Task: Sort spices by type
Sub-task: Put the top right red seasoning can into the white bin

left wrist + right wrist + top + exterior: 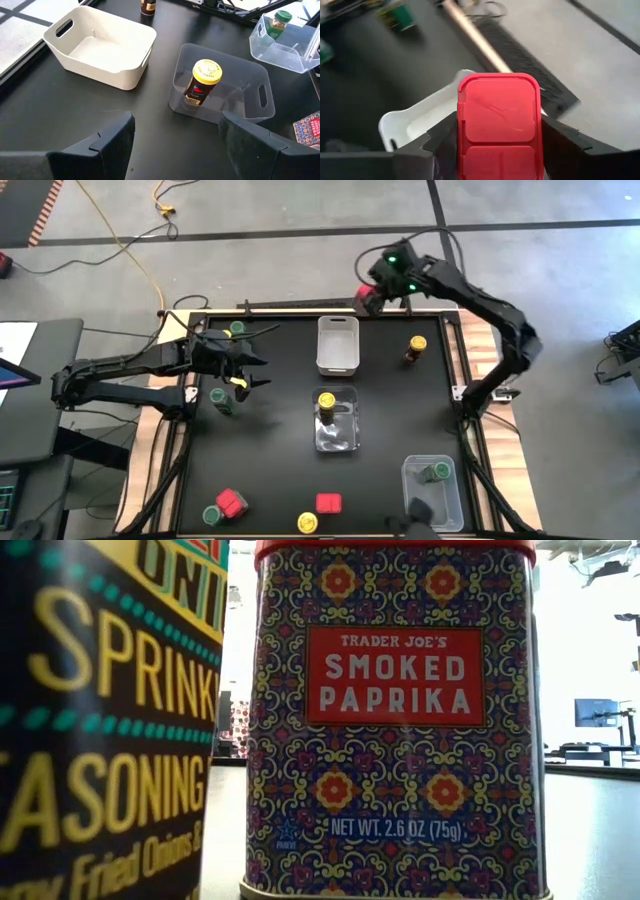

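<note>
My right gripper (368, 298) is shut on a red square-topped spice tin (498, 120), high over the table's far edge beside the white bin (337, 345). At the table's left, my left gripper (175, 150) stands open and holds nothing. One yellow-lidded jar (326, 402) stands in the middle clear bin (260, 100). Another (417, 347) stands on the table at the far right. A green-lidded jar (440, 472) sits in the near right clear bin. Two green-lidded jars (237, 328) (221, 398) stand near my left gripper. My right gripper pinches the red-topped tin between its two fingers, one on each side (461, 145) just under the lid. The fingers slant down from the far right. The tin is lifted clear of the table, its red lid facing back toward the wrist.
Along the near edge stand two red-topped tins (231, 502) (328, 503), a green-lidded jar (212, 516) and a yellow-lidded jar (307, 523). The low view is filled by a paprika tin (395, 720) and a jar (100, 720). The white bin shows nothing inside.
</note>
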